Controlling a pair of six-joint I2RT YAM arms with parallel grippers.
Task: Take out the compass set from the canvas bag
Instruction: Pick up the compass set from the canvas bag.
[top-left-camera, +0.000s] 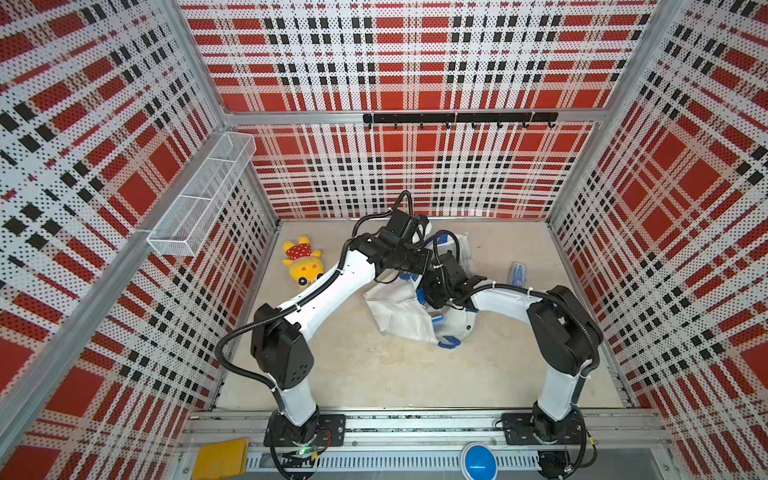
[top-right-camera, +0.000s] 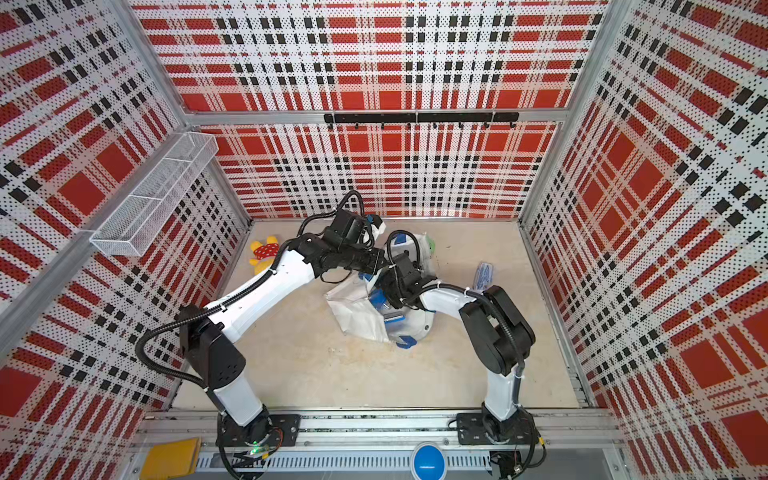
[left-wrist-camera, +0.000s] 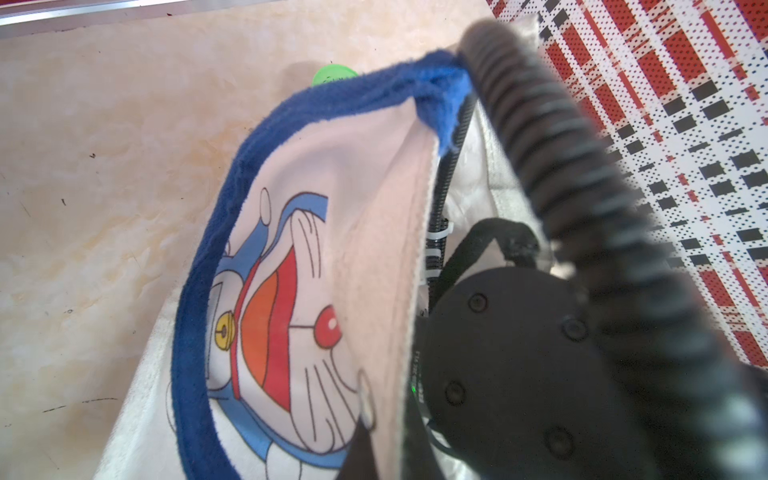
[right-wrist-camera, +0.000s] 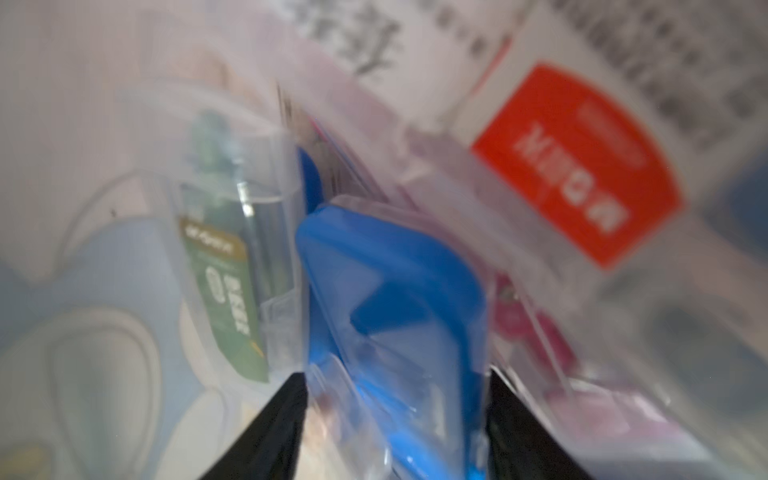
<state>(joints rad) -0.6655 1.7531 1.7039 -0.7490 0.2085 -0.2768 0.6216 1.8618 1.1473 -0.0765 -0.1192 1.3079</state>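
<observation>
The white canvas bag (top-left-camera: 395, 307) (top-right-camera: 353, 309) lies crumpled mid-table, with blue straps and a cartoon cat print (left-wrist-camera: 282, 316). My left gripper (left-wrist-camera: 365, 449) is shut on the bag's upper rim (top-left-camera: 424, 224) and holds it up. My right arm reaches into the mouth, its fingers hidden in both top views. Inside, the right gripper (right-wrist-camera: 395, 415) has a dark finger on each side of a blue plastic case in clear wrapping (right-wrist-camera: 395, 299). That case looks like the compass set. The picture is blurred.
A green-labelled clear pack (right-wrist-camera: 224, 257), a white box with a red label (right-wrist-camera: 582, 174) and something pink (right-wrist-camera: 515, 320) crowd the case. A yellow plush toy (top-left-camera: 301, 259) lies at the left, a clear blue pack (top-left-camera: 517, 274) at the right. A wire basket (top-left-camera: 199, 199) hangs on the left wall.
</observation>
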